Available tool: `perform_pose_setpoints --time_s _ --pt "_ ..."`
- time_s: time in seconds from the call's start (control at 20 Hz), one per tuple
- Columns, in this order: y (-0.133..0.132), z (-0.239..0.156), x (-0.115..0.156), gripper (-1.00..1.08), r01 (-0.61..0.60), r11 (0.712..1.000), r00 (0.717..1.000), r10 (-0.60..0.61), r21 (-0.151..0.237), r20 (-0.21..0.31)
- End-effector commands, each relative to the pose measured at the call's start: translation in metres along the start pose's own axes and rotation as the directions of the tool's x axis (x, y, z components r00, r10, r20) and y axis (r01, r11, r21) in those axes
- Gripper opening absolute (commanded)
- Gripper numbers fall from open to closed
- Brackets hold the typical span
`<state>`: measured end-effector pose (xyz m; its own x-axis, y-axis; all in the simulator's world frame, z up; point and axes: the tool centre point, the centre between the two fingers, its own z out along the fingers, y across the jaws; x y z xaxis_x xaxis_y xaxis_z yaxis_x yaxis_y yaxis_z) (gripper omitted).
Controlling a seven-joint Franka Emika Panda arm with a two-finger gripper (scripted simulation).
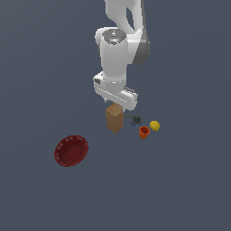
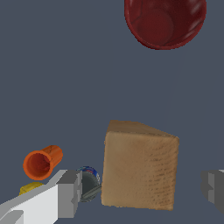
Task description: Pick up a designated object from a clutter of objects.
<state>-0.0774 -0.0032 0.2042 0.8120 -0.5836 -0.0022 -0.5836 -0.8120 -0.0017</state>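
My gripper (image 2: pixel 142 188) is spread wide, the brown box (image 2: pixel 140 166) between my fingers (image 2: pixel 70 192), untouched. The exterior view shows it standing upright (image 1: pixel 114 117) beneath me.

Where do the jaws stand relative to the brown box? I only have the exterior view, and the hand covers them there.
Observer: In the wrist view the jaws are open and straddle the brown box, one finger on each side, with a visible gap on both sides.
Operator: Is anything in those gaps?
Observer: Yes. The small dark item shows in the gap between that finger and the box. I cannot tell whether it touches the box.
Operator: Is the box's top free?
Observer: Its top face is bare, nothing lying on it.
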Motion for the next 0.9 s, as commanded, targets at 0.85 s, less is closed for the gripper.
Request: perform_pose_setpoints --time_s 0.85 --pt "0.007 0.027 -0.010 1.00 -0.069 0.998 0.998 0.069 -0.002 -0.002"
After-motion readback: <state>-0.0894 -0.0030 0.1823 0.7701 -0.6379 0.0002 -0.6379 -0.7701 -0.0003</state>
